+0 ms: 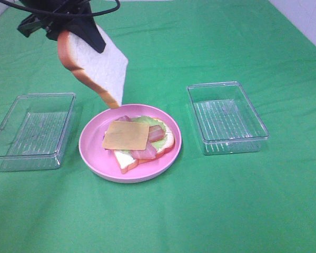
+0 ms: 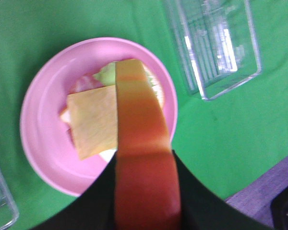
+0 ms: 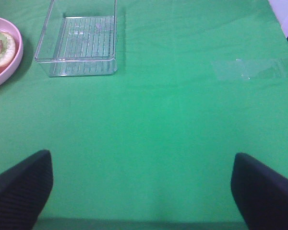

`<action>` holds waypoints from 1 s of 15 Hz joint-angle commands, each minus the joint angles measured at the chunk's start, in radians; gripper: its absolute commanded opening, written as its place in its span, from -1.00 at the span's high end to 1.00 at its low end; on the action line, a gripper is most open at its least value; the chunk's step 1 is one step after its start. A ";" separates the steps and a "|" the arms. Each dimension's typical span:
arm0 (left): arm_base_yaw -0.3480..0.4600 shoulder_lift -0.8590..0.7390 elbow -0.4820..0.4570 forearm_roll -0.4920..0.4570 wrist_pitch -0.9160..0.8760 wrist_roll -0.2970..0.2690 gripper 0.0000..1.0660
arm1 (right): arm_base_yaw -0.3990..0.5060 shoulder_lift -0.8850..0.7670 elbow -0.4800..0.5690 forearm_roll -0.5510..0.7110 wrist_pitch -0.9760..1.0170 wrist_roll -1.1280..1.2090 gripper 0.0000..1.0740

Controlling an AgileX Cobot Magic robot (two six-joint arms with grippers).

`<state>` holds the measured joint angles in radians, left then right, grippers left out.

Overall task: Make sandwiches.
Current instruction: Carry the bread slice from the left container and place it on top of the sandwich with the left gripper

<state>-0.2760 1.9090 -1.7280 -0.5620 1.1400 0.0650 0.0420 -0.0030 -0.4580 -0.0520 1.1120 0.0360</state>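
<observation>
from the high view we find the left gripper (image 1: 76, 31) pinching a top bread slice (image 1: 97, 66) above the pink plate (image 1: 95, 153) at table centre, presumably to cap the open sandwich (image 1: 142, 138). its wrist view confirms the crust over the cheese (image 2: 92, 120). the right gripper (image 3: 144, 191) rests spread, empty, toward the table's right edge.

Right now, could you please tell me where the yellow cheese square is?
In the exterior high view, the yellow cheese square lies atop the open sandwich on the round pink plate, between the two clear plastic trays.
</observation>
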 commanded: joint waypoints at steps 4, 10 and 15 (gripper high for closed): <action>-0.051 0.115 0.003 -0.128 -0.016 0.014 1.00 | -0.007 -0.033 0.003 0.001 -0.011 -0.005 -0.80; -0.124 0.254 0.003 -0.112 -0.046 -0.024 1.00 | -0.007 -0.032 0.003 0.001 -0.011 -0.005 -0.80; -0.124 0.314 0.003 -0.094 -0.058 -0.025 1.00 | -0.007 -0.032 0.003 0.001 -0.011 -0.005 -0.80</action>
<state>-0.3960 2.2170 -1.7280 -0.6560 1.0900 0.0440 0.0420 -0.0030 -0.4580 -0.0520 1.1120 0.0360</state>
